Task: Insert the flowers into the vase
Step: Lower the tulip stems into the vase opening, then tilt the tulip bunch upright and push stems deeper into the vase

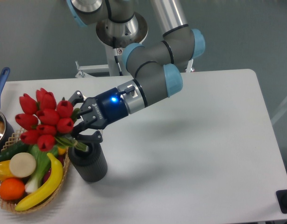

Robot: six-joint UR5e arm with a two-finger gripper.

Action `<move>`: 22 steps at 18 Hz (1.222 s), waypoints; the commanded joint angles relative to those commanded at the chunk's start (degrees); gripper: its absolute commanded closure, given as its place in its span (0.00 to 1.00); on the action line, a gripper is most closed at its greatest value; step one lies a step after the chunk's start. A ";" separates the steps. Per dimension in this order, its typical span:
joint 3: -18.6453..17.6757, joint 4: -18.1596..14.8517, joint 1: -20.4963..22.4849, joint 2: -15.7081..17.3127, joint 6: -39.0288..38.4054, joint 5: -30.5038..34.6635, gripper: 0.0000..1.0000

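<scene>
One arm reaches down and to the left across the white table (pixel 190 140), its gripper (pixel 77 125) closed around the green stems of the flowers (pixel 45 122); the fingers clamp the bunch just below the red buds, and a blue light glows on the wrist behind them; the flowers lean to the left, buds up and away from the arm, with the stem ends angled down into the round mouth of the vase (pixel 89 163); how deep the stems reach inside cannot be told, since the gripper covers part of the rim; the vase stands upright near the table's front left, dark and ribbed, right under the gripper; just beside it on the left, touching or nearly so, sits a wicker basket (pixel 8 200) holding a banana (pixel 43 184), an orange (pixel 11 188), a cucumber (pixel 12 150) and other produce; the lower buds hang over the basket's back edge; a blue handle (pixel 1 84) of a pot juts up at the far left edge
</scene>
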 joint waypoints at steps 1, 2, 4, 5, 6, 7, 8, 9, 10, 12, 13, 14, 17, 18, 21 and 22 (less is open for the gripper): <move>-0.27 0.00 0.09 -0.35 0.61 0.00 0.66; -0.44 0.00 0.09 -0.61 1.40 0.00 0.66; -0.62 0.00 0.00 -1.32 2.29 -0.09 0.66; -0.62 0.00 0.00 -1.58 2.29 -0.09 0.66; -0.62 0.00 -0.09 -1.76 2.29 -0.09 0.66; -0.97 0.00 0.00 -2.02 2.37 -0.09 0.66; -1.23 0.00 0.00 -2.02 2.46 -0.09 0.66; -1.41 0.00 0.00 -2.11 2.99 -0.09 0.66; -1.85 0.00 0.09 -2.29 3.51 -0.09 0.66; -2.64 0.00 0.44 -2.46 5.09 -0.09 0.66; -2.64 0.00 0.44 -2.64 5.36 0.00 0.66; -2.64 0.00 0.44 -2.99 5.36 0.00 0.66; -2.64 0.00 0.35 -3.43 6.41 0.17 0.65; -2.82 0.00 0.35 -3.69 6.77 0.35 0.63; -3.78 0.00 0.35 -4.04 8.87 0.53 0.61; -3.87 0.00 0.35 -4.04 9.40 0.53 0.59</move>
